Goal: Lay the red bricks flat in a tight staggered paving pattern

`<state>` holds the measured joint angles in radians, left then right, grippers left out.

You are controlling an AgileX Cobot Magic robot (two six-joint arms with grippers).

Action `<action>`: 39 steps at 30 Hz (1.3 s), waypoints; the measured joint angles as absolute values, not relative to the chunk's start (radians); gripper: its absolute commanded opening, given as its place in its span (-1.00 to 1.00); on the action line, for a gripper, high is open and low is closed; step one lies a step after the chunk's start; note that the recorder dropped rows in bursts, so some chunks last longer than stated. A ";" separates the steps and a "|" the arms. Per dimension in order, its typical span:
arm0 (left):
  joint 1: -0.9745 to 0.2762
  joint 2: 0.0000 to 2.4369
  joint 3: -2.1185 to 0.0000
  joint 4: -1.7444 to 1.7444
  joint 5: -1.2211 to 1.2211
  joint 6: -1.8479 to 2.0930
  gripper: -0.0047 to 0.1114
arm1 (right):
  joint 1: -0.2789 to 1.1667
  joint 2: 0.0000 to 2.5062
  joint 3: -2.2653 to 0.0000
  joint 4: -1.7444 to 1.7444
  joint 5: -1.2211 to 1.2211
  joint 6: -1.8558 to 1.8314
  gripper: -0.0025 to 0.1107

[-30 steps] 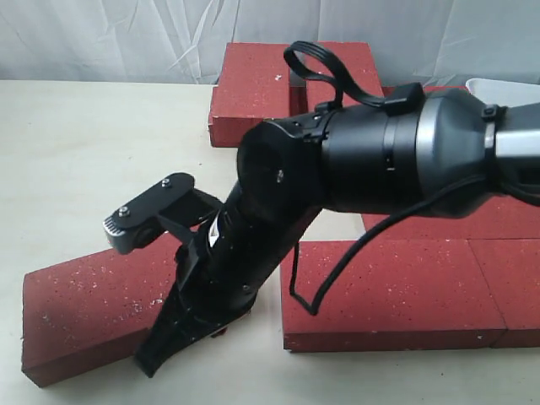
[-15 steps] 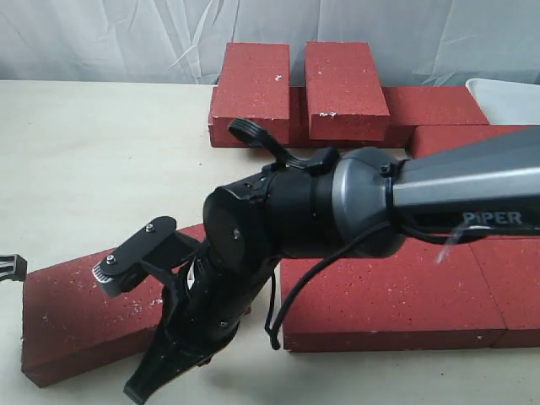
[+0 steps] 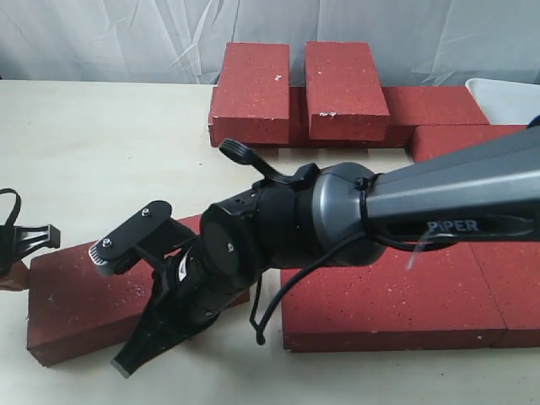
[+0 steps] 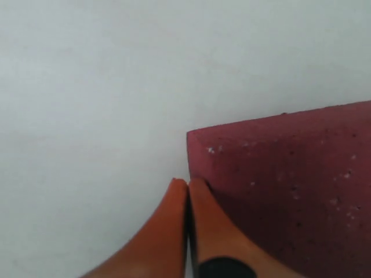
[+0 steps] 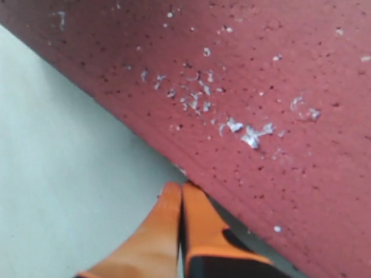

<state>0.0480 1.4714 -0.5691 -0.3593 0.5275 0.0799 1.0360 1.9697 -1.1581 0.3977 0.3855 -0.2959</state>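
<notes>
A loose red brick (image 3: 76,295) lies flat and askew at the front left. My right gripper (image 3: 126,364) reaches across to it, shut with nothing held. Its orange fingertips (image 5: 181,186) rest against the brick's (image 5: 261,87) long near edge. My left gripper (image 3: 18,274) stands at the brick's left end, also shut and holding nothing, its tips (image 4: 187,182) touching a corner of the brick (image 4: 284,179). More red bricks lie flat at the front right (image 3: 388,295). Two others (image 3: 253,80) (image 3: 342,76) sit on a row of bricks at the back.
A white tray (image 3: 506,97) shows at the back right edge. A pale curtain hangs behind the table. The right arm's thick black body (image 3: 337,215) crosses the middle and hides part of the bricks behind it. Bare tabletop (image 3: 93,152) spreads over the left half.
The right arm has swung lower and further left along the loose brick's near edge. The left gripper has come into view at the brick's left end. The brick has shifted slightly.
</notes>
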 measured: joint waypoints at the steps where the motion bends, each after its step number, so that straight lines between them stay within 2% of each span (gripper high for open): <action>1: 0.048 1.474 -0.569 -0.374 0.513 0.091 -0.92 | 1.036 1.970 -1.158 0.398 0.373 -0.292 -0.97; 13: 0.048 1.478 -0.592 -0.388 0.464 0.113 -0.92 | 1.036 1.970 -1.158 0.397 0.329 -0.251 -0.97; 27: 0.048 1.485 -0.653 -0.090 0.589 -0.117 -0.92 | 1.036 1.949 -1.158 0.403 0.487 -0.200 -0.97; 39: 0.048 1.595 -0.656 -0.274 0.605 0.023 -0.92 | 1.036 1.976 -1.158 0.403 0.372 -0.134 -0.97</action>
